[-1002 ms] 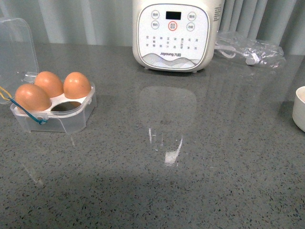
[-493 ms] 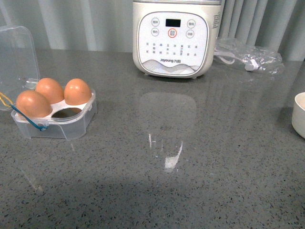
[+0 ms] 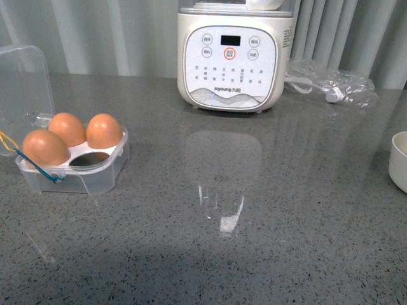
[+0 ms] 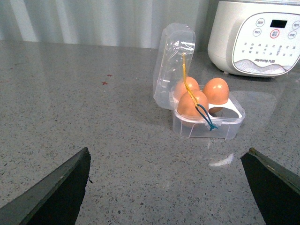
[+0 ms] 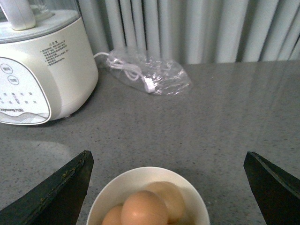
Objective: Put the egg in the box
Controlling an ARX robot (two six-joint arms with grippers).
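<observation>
Counter (image 3: 254, 222): middle bare, open to passage.
Box (image 3: 95, 178): far left; vacant cell (image 3: 89, 159) reachable from above; lid (image 3: 22, 82) upright behind.
Cooker (image 3: 232, 60): blocks rear centre.
Bowl (image 3: 399, 162): right edge.

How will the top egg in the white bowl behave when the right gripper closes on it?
Likely slippery: the egg has a smooth, rounded shell. Probably fragile, so squeeze gently. It rests against other eggs in the bowl, so it may roll or shift them.

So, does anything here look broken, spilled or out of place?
Nothing broken or spilled. One oddity: a loose yellow and blue band trails from the open lid of the box over the front egg, hanging down the wall.
</observation>
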